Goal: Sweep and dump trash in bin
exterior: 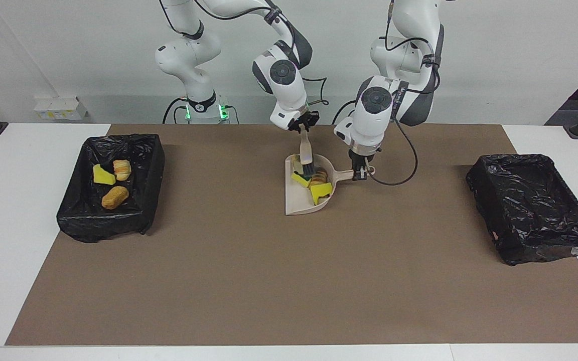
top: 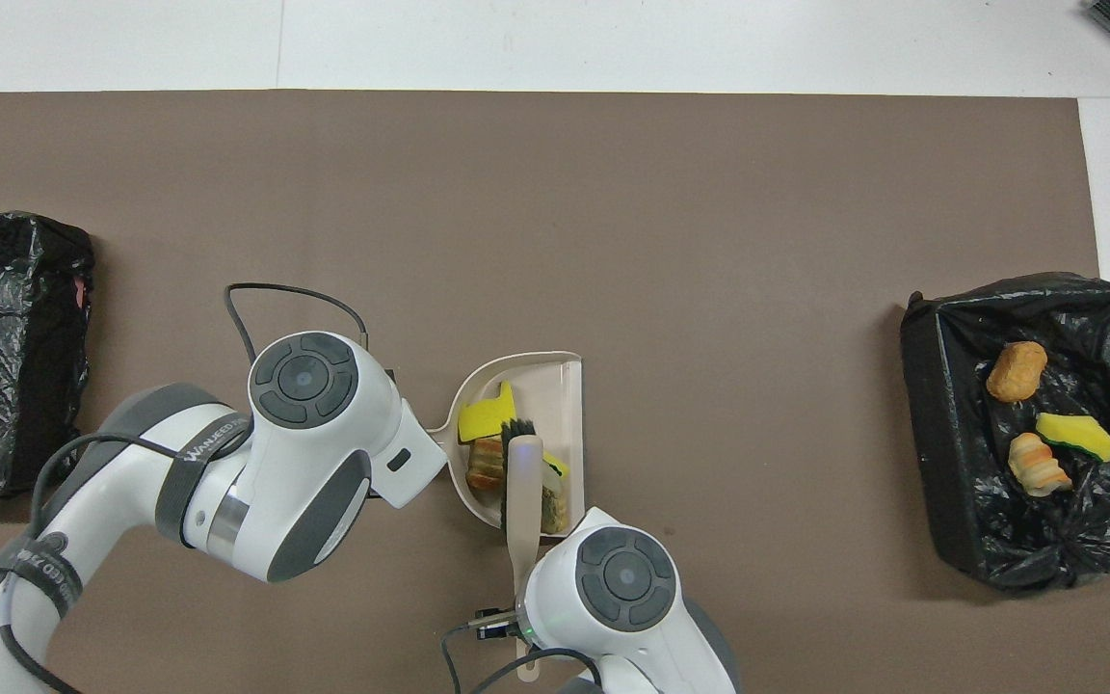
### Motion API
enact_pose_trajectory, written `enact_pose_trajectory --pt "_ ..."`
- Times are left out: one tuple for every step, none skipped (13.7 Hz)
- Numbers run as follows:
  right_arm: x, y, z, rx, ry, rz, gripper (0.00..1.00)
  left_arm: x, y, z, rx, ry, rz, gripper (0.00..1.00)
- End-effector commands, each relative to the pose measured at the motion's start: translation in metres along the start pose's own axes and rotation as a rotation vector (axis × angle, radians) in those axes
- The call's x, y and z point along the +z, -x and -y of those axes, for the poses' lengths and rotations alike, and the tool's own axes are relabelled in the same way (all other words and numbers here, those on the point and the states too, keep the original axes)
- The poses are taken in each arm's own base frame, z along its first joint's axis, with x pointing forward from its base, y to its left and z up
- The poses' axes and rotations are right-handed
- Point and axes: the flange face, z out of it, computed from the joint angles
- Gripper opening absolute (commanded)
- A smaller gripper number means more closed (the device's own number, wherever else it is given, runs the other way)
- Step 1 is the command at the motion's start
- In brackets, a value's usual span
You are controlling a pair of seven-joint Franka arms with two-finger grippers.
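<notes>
Inside the dustpan (exterior: 299, 203) lie four scraps (exterior: 321, 191); right gripper (exterior: 304, 131) clamps the brush (exterior: 306, 159), left gripper (exterior: 360, 173) clamps its handle. Three already binned (exterior: 110, 183); dumping remains.

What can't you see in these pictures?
- Overhead view: the right gripper is hidden under its own arm.
- Overhead view: the left gripper on the dustpan handle, likewise.
- Both views: the brush covers some trash in the dustpan, so no full count.
</notes>
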Motion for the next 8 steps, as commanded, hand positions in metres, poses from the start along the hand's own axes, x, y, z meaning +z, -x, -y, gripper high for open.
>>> enact_pose_trajectory --pt "-0.006 -0.005 0.015 0.003 -0.034 -0.011 0.00 -0.003 0.009 -0.003 -0.032 -0.007 -0.002 0.00" --pt "-0.014 -0.007 0.021 -0.010 -0.039 -0.022 0.00 -0.002 0.016 0.000 -0.046 -0.001 -0.004 0.00" --pt "-0.021 -0.008 0.025 -0.022 -0.040 -0.032 0.00 -0.001 0.022 0.003 -0.057 0.002 -0.006 0.00" --pt "-0.027 -0.008 0.029 -0.021 -0.048 -0.040 0.00 -0.001 0.022 0.003 -0.061 0.006 -0.010 0.00" --pt "-0.034 -0.007 0.029 -0.028 -0.055 -0.049 0.00 0.000 0.022 0.003 -0.065 0.009 -0.014 0.00" --pt "-0.044 -0.008 0.027 -0.024 -0.062 -0.056 0.00 0.000 0.022 0.002 -0.068 0.012 -0.018 0.00" --pt "-0.052 -0.007 0.025 -0.024 -0.062 -0.054 0.00 0.000 0.023 0.003 -0.070 0.013 -0.018 0.00" --pt "-0.054 -0.005 0.018 -0.019 -0.052 -0.039 0.00 0.000 0.022 0.002 -0.068 0.013 -0.018 0.00"
